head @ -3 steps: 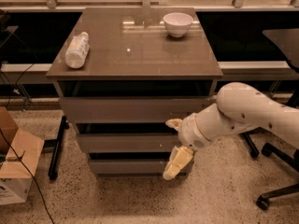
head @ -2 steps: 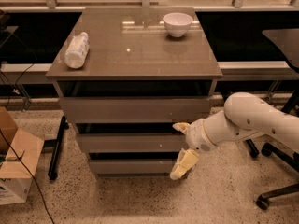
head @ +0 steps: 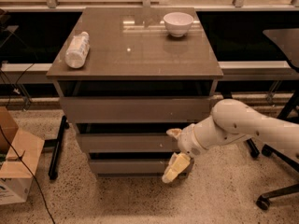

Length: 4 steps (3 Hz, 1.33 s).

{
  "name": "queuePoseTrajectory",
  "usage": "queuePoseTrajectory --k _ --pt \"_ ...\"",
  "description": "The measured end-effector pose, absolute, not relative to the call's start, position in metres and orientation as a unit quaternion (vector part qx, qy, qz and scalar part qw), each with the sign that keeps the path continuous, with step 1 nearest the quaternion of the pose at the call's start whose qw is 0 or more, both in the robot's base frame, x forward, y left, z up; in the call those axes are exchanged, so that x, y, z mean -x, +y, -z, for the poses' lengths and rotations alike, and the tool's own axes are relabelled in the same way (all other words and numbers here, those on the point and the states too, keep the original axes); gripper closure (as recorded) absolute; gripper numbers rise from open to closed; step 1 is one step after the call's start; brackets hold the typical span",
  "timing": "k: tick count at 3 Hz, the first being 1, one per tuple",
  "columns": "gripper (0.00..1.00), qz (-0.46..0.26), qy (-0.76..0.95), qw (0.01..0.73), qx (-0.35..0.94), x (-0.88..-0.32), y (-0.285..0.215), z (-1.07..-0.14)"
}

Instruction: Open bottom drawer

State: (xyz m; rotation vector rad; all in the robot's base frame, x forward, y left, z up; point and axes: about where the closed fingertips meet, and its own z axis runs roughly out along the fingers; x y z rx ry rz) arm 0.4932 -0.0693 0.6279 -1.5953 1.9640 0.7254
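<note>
I see my gripper (head: 174, 151) in front of the cabinet (head: 135, 55), at its lower right, with the fingers spread wide. One fingertip (head: 174, 133) sits by the top edge of the middle drawer (head: 126, 143). The other (head: 175, 168) hangs over the right end of the bottom drawer (head: 133, 166). It holds nothing, and I cannot tell if it touches the front. The bottom drawer is the cabinet's lowest front, running left from that lower finger. Bare floor (head: 121, 199) lies before the cabinet, a cardboard box (head: 16, 169) is well to its left, and a chair base (head: 275, 192) is to its right.
</note>
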Motion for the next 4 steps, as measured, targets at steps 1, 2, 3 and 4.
queuePoseTrajectory --k 1,2,3,4 --pt "0.0 -0.299 0.728 0.248 0.565 -0.494 -0.056 -0.585" --pt "0.0 -0.313 0.731 0.256 0.55 -0.496 -0.045 -0.54" --pt "0.0 -0.331 0.733 0.263 0.533 -0.505 -0.036 -0.485" --pt "0.0 -0.373 0.734 0.268 0.499 -0.516 -0.027 -0.43"
